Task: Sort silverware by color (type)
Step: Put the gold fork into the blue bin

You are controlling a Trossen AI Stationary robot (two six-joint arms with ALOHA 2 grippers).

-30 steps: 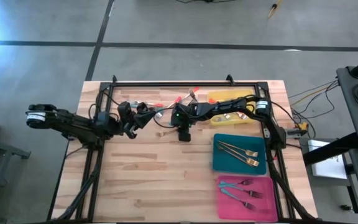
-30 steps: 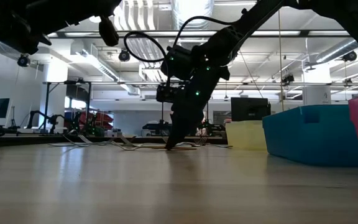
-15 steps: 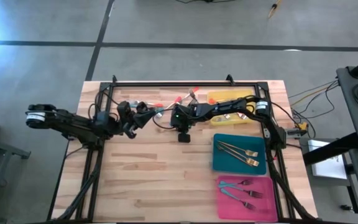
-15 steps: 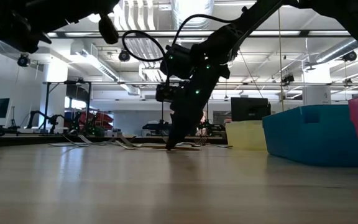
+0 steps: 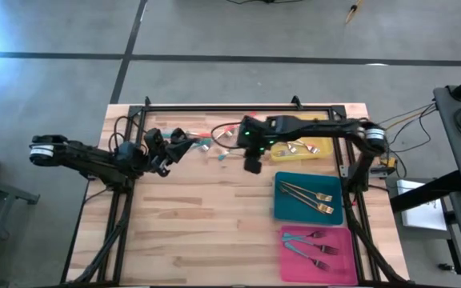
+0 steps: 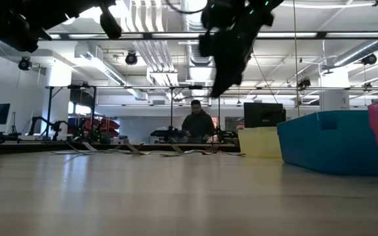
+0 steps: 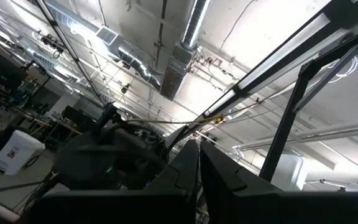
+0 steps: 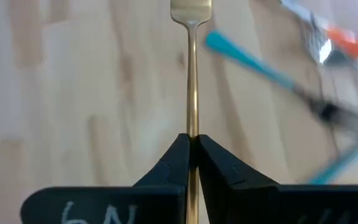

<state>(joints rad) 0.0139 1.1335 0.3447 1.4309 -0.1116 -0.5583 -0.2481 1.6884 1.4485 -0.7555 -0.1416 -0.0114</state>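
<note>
The right claw is clamped on the slim handle of a gold fork, with the tines pointing out ahead of it. In the overhead view it hangs above the tabletop near the far edge, between the scattered silverware and the yellow tray.

The step in hand appears to be carrying this fork to its tray. Three gold-toned forks already lie in the teal tray, so that looks like the right destination, not the pink tray holding the teal-handled ones.

To do it well, the arm should stay high enough to clear the yellow tray's wall, bring the fork over bare tray floor, lower it flat and only then part its fingers.

The left claw waits near the far-left part of the tabletop, its fingers closed together on nothing visible.
</note>
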